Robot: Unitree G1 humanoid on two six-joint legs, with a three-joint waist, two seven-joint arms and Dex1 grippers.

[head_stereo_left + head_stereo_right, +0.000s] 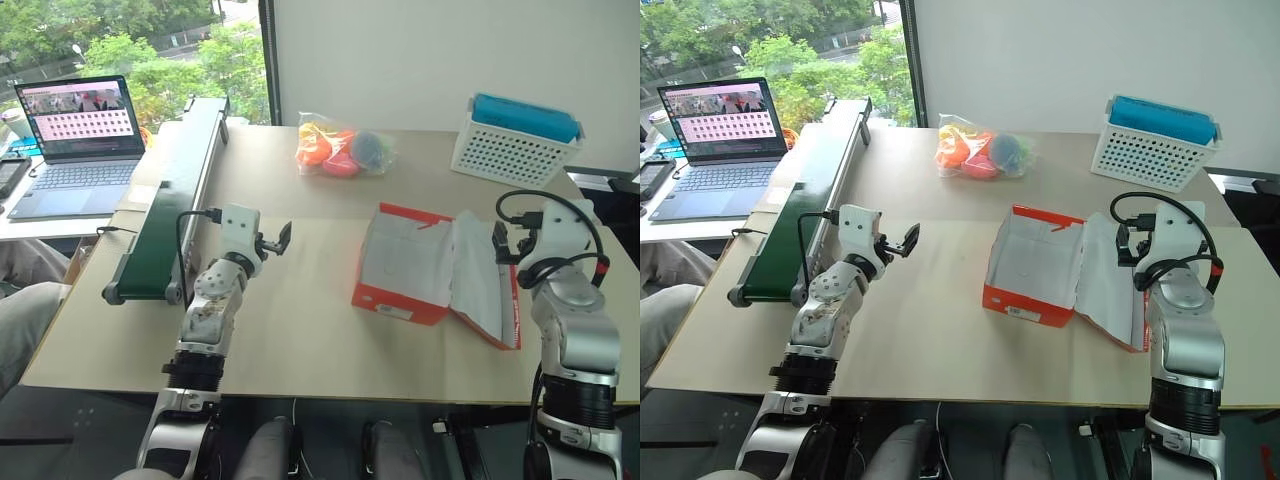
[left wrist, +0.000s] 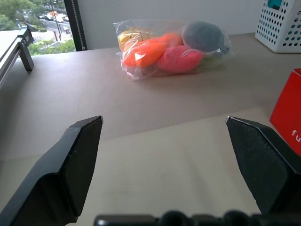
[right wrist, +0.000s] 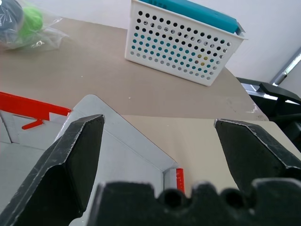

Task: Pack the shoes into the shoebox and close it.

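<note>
Two grippers, left (image 1: 277, 240) and right (image 3: 157, 155), hang spread wide and empty above one table (image 1: 300, 330), one open shoebox (image 1: 405, 262) lies just beside the right, then one bag (image 1: 342, 147), one basket (image 1: 513, 143).

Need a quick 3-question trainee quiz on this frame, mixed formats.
1. True or false: the shoebox lies open with its lid folded out towards the right gripper.
2. Which sits nearest the basket? A) laptop B) bag of coloured items C) conveyor
3. Fill in: the left gripper is ____ and holds nothing.

Key: 1 true; 2 B; 3 open
</note>
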